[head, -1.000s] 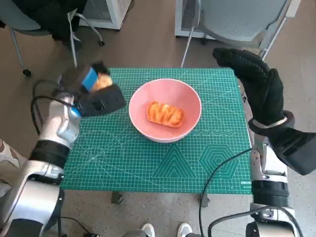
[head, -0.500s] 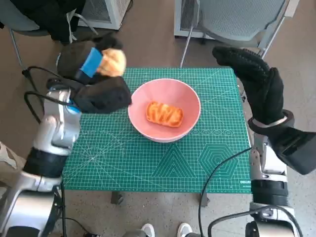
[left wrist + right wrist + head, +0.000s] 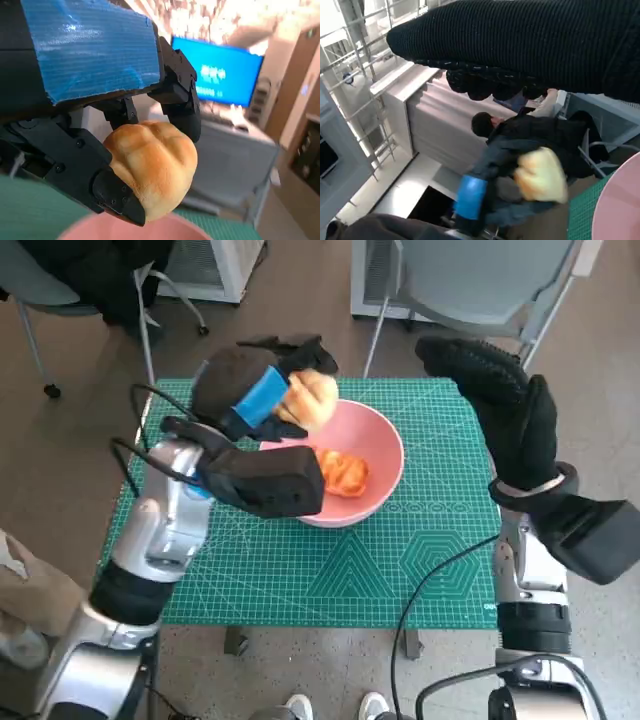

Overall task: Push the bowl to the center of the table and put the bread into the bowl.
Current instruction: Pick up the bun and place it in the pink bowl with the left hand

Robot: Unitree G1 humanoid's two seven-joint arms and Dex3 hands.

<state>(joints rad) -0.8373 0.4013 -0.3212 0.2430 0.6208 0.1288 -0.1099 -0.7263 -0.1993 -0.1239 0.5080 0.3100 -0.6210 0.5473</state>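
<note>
The bowl [image 3: 345, 476] sits at the counter [image 3: 400, 570] centre, a pastry [image 3: 343, 471] inside. The left hand [image 3: 262, 405] holds the bread [image 3: 310, 400] above the bowl's 11 o'clock rim. The right hand [image 3: 505, 410] hovers at 3 o'clock.

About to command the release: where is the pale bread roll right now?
In the head view, the bread roll is held in the left hand, above the far-left rim of the pink bowl, which already holds another pastry.

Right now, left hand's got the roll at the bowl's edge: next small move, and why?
Probably ease the left hand a little further over the pink bowl, then open it. It holds the bread roll above the far-left rim, not the middle, and a glazed pastry already lies inside.
</note>
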